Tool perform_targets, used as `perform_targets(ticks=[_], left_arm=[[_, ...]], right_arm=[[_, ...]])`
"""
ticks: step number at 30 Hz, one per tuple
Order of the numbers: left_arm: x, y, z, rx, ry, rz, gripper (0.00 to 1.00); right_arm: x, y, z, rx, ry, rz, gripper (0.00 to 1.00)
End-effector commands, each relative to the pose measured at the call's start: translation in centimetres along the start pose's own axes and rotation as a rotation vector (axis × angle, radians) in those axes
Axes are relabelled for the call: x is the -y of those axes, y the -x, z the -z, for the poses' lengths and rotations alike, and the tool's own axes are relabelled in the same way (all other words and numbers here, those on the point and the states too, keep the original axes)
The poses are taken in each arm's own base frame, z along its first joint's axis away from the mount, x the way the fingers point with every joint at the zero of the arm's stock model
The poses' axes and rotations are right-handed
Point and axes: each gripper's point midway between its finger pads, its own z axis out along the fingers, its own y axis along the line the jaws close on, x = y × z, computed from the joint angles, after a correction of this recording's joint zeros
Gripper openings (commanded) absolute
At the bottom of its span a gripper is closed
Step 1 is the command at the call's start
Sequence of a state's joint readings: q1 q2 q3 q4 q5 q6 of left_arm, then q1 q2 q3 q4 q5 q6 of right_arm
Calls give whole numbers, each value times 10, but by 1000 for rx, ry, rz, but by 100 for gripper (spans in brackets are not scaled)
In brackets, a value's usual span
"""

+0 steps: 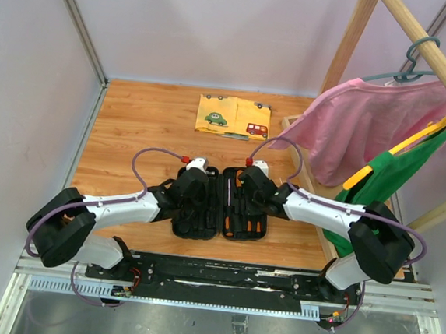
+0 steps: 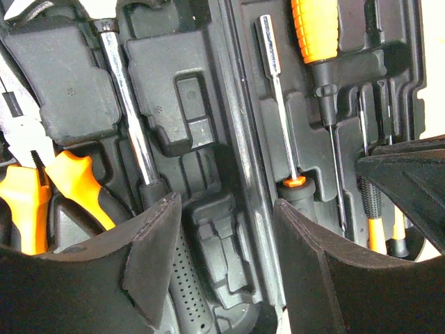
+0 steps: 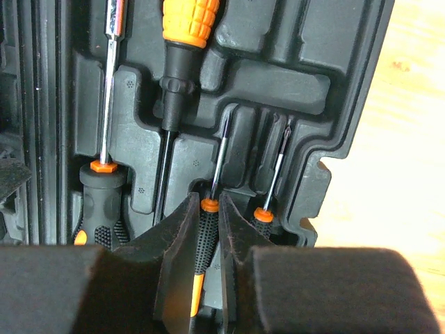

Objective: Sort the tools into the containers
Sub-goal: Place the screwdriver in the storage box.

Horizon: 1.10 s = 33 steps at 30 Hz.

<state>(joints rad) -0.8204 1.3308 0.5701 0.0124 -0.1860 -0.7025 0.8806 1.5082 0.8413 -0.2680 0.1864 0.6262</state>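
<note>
As the black tool case [image 1: 192,228] lies open flat on the wooden table [image 1: 133,128] just ahead of the arm bases, I find both arms extended over it, one to each half. The left tool [image 2: 226,209] hangs low over the hinge area with its fingers [image 2: 149,264] spread wide, gripping nothing. Under it, the claw hammer [image 2: 128,118] sits in its moulded slot in the left half, with the orange-handled pliers [image 2: 31,188] seated just beside it.

The right tool [image 3: 207,212] is pressed together on the knurled black handle of a thin screwdriver [image 3: 218,156]. The shaft lines up with a slot in the right half, but I cannot tell whether it is fully seated. Alongside lie a second thin screwdriver [image 3: 272,177], a large orange-handled screwdriver [image 3: 182,42] and a steel-shafted screwdriver [image 3: 106,90], each in its own slot.
</note>
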Motion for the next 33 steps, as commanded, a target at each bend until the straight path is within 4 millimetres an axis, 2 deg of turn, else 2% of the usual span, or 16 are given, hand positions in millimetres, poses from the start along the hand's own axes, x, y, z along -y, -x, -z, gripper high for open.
perform_targets(ticks=[1,15,26,33], left_arm=[[-7,0,-2,-8,38,6,61],[-9,-3,-4,-13,44,22,60],[-9,-5,-7,-20,48,22,59],[-9,-6,-9,-24,50,24,59]], right_arm=[[5,-25,2,-79,5,-12,17],[7,-47,17,-122,16,-8,14],[-4,-61,30,-145,138,-18,13],[0,-60,32,-123,129,-20,13]])
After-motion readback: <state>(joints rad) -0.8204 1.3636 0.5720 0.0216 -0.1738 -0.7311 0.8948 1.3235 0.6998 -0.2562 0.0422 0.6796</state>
